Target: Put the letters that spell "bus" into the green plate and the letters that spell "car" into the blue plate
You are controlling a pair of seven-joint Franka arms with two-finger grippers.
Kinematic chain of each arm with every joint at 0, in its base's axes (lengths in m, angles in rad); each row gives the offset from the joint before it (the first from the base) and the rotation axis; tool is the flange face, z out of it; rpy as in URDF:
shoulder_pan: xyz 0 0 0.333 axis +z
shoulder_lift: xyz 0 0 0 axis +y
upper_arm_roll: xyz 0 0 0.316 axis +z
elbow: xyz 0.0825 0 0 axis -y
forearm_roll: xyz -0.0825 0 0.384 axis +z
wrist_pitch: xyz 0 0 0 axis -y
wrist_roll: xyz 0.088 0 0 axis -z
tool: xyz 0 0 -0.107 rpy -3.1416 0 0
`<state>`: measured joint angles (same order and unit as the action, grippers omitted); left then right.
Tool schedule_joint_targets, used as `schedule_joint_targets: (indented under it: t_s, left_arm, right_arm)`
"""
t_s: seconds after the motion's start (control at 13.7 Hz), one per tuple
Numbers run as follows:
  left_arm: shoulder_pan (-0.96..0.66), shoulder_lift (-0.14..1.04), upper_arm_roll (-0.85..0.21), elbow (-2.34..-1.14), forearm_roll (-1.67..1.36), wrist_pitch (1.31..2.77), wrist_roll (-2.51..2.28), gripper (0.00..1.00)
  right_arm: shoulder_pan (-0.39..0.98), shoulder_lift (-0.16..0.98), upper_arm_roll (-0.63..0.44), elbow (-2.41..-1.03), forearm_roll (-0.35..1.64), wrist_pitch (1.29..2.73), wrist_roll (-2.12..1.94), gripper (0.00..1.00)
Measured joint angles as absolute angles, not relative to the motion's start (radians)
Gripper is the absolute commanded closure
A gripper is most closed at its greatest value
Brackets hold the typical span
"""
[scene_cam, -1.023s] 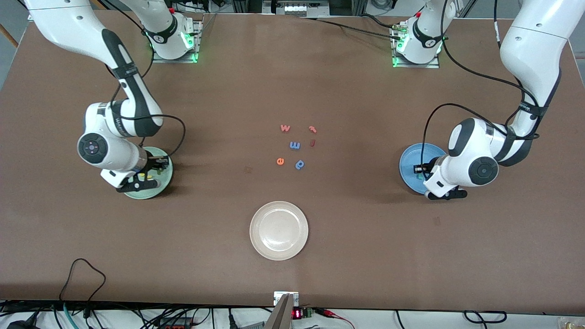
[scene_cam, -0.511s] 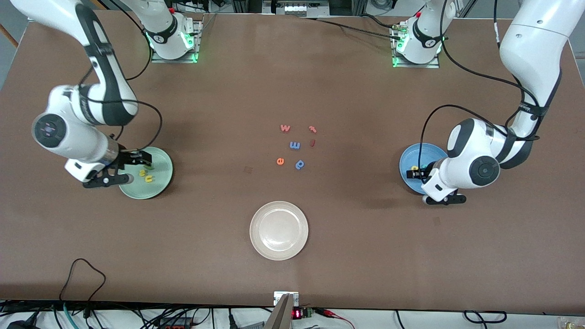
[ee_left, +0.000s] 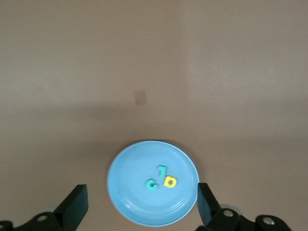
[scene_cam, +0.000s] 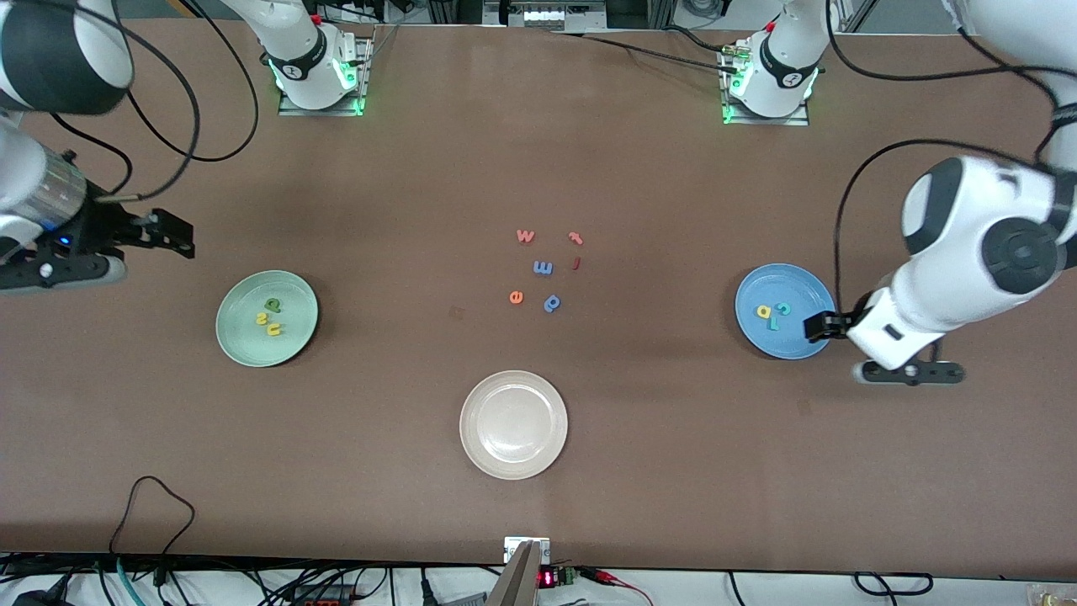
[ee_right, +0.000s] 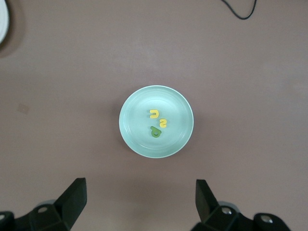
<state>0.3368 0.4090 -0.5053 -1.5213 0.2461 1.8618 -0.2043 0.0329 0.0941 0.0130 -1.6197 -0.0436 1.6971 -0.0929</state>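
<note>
Green plate [scene_cam: 267, 318]: it lies under my right gripper's [ee_right: 139, 204] camera, ahead of the open fingers; in it sit the green b [ee_right: 155, 132], the yellow u [ee_right: 154, 113] and the yellow s [ee_right: 164, 123], close together near the middle.
Blue plate [scene_cam: 787, 310]: its rim runs between my left gripper's [ee_left: 140, 209] fingers in that wrist view; in it sit the teal c [ee_left: 152, 183], the teal r [ee_left: 162, 171] and the yellow a [ee_left: 170, 181], touching or nearly so.
Right jaws: spread wide, holding nothing.
Left jaws: spread wide, holding nothing.
Deciding relation: each word's letters lie below its own jaws, inside the plate, none between the fingers. I judge both words placed, so no letter calls for a reach.
Long axis: the letters are too small to give one worth aligning to.
Nearer arm: the right arm to the green plate, the left to the blue.
Right arm pose: lifted high, wrist at the table's edge toward its own end, off the plate.
Left arm pose: raised, gripper just beside the blue plate's rim, toward its own end.
Leftovers: spare letters [scene_cam: 543, 268] and a white plate [scene_cam: 513, 425] lie mid-table, well apart from both jaws.
</note>
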Motion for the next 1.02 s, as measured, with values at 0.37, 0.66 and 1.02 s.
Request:
schedule_joint_targets:
  t_s: [0.37, 0.66, 1.02]
  left_arm:
    - [0.256, 0.338, -0.326, -1.418, 0.117, 1.820, -0.126, 0.00]
    - [-0.001, 0.272, 0.031, -1.413, -0.012, 1.784, -0.084, 0.00]
    - [-0.020, 0.196, 0.048, -1.433, -0.020, 1.650, -0.074, 0.00]
  right_arm:
    - [0.074, 0.067, 0.002, -1.616, -0.043, 1.655, -0.033, 0.00]
    - [0.082, 0.067, -0.005, -1.616, -0.043, 1.655, -0.021, 0.00]
    - [0.081, 0.064, -0.013, -1.615, -0.039, 1.655, -0.018, 0.00]
